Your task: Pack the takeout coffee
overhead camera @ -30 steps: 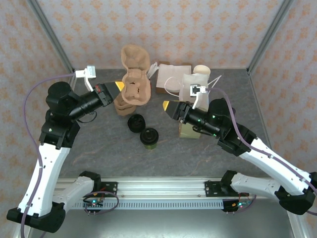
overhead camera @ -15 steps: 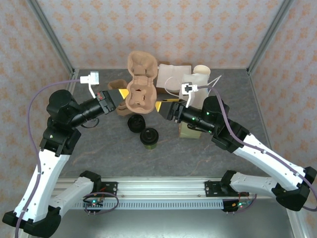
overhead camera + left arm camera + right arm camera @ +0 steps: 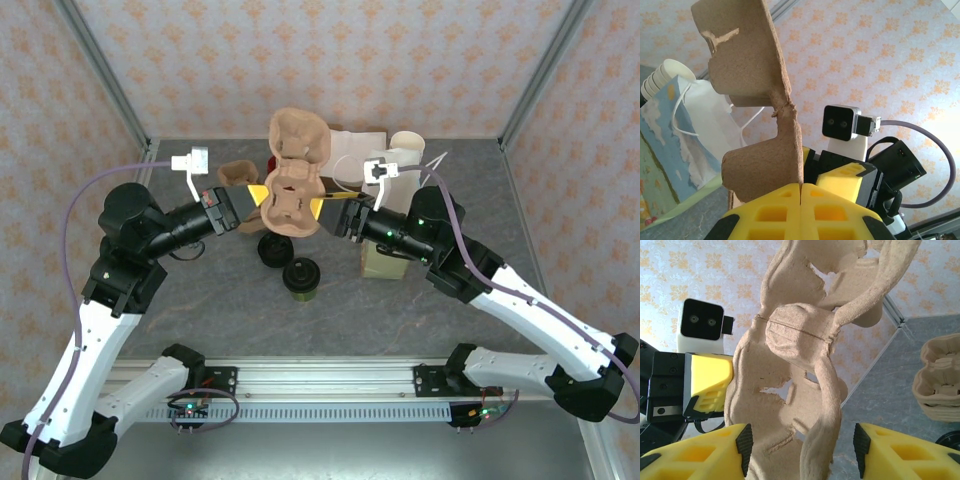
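The cup carrier (image 3: 293,185) is hanging above the table (image 3: 200,300), between the left gripper (image 3: 258,195) and the right gripper (image 3: 320,212). Before it the takeout coffee (image 3: 300,277) is standing, with a loose lid (image 3: 274,248) lying just behind-left. A paper bag (image 3: 350,158) and a stack of cups (image 3: 408,143) are standing behind.

We see a rough, matt brown moulded-pulp cup carrier (image 3: 800,340), a small olive-green paper cup with smooth black plastic lid (image 3: 300,276), and a mottled grey matt tabletop (image 3: 200,300).
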Available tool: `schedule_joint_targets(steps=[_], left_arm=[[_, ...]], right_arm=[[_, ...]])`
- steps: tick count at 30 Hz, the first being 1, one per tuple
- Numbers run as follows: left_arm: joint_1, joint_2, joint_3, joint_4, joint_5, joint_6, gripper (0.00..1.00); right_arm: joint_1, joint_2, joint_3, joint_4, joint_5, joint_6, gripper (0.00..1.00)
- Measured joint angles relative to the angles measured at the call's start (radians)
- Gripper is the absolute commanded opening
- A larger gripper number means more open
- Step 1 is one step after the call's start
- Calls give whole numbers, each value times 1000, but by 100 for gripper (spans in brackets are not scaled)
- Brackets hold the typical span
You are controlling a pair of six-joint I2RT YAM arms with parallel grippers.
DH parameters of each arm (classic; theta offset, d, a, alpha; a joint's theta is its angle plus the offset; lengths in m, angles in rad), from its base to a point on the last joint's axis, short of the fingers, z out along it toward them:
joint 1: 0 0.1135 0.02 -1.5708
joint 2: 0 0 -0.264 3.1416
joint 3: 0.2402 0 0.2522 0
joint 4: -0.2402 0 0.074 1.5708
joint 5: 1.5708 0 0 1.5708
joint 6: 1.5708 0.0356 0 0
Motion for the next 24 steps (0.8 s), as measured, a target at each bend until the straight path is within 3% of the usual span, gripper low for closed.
schedule_joint_targets(steps=[5, 13, 16, 19, 24], left_arm=[[-18, 0, 0, 8, 0, 0, 0], [-27, 0, 0, 7, -7, 4, 0], [-27, 1, 10, -37, -30, 49, 25], [-39, 12, 58, -147, -63, 132, 46], [-40, 67, 232, -338, -135, 339, 56]], right_arm=[[0, 2, 0, 1, -16, 2, 46], [-2, 2, 0, -5, -17, 3, 11], [-3, -1, 3, -30, -9, -6, 0], [-3, -12, 23, -97, 18, -30, 0], [-3, -27, 108, -283, 92, -68, 0]])
